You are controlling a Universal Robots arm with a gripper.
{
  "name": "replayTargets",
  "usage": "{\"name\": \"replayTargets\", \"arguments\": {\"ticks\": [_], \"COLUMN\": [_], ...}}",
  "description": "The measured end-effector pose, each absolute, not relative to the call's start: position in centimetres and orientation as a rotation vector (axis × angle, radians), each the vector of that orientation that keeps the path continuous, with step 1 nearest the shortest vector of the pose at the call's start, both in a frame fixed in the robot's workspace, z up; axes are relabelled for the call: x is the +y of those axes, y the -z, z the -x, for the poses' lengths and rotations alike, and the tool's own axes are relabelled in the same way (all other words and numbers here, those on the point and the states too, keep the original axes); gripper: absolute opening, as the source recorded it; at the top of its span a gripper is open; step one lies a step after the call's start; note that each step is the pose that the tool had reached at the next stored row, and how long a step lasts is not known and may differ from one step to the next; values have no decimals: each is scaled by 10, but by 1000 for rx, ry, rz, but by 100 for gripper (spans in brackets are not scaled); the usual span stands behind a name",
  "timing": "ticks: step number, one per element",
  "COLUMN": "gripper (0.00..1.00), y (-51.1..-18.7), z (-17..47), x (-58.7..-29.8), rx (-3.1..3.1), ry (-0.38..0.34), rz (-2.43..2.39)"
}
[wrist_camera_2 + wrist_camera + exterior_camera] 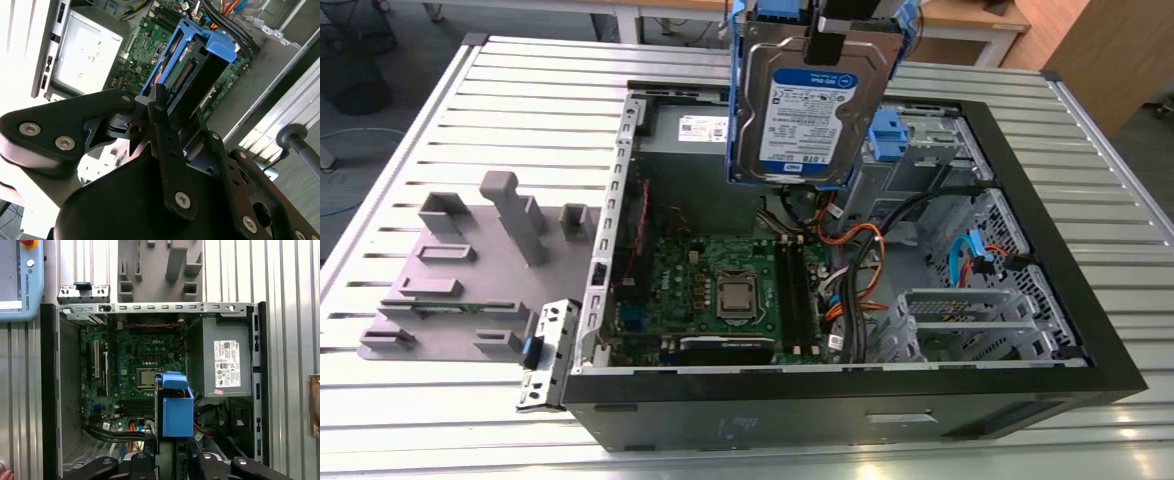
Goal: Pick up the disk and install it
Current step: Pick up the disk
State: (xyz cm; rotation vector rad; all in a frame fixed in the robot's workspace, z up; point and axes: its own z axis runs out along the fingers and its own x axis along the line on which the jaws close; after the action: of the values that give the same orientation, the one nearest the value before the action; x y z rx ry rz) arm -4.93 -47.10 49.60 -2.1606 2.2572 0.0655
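Blue-framed disk [807, 110] clamped in pincer [827, 50], hanging above open computer case [854, 410], pincer's upper part cut off

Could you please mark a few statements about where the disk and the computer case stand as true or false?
1. The pincer holds the disk above the open computer case. True.
2. A grey fixture rests on the slatted table beside the case. True.
3. The disk lies flat on the table. False: it hangs upright in the pincer.
4. The power supply sits outside the case. False: the power supply is inside it.
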Motion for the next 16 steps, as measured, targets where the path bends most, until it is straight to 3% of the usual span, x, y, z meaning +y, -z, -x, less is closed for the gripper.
{"name": "replayTargets", "arguments": {"ticks": [16], "gripper": [35], "y": [-496], "z": [49], "x": [-510], "rx": [2261], "ry": [-58], "rz": [2164]}}
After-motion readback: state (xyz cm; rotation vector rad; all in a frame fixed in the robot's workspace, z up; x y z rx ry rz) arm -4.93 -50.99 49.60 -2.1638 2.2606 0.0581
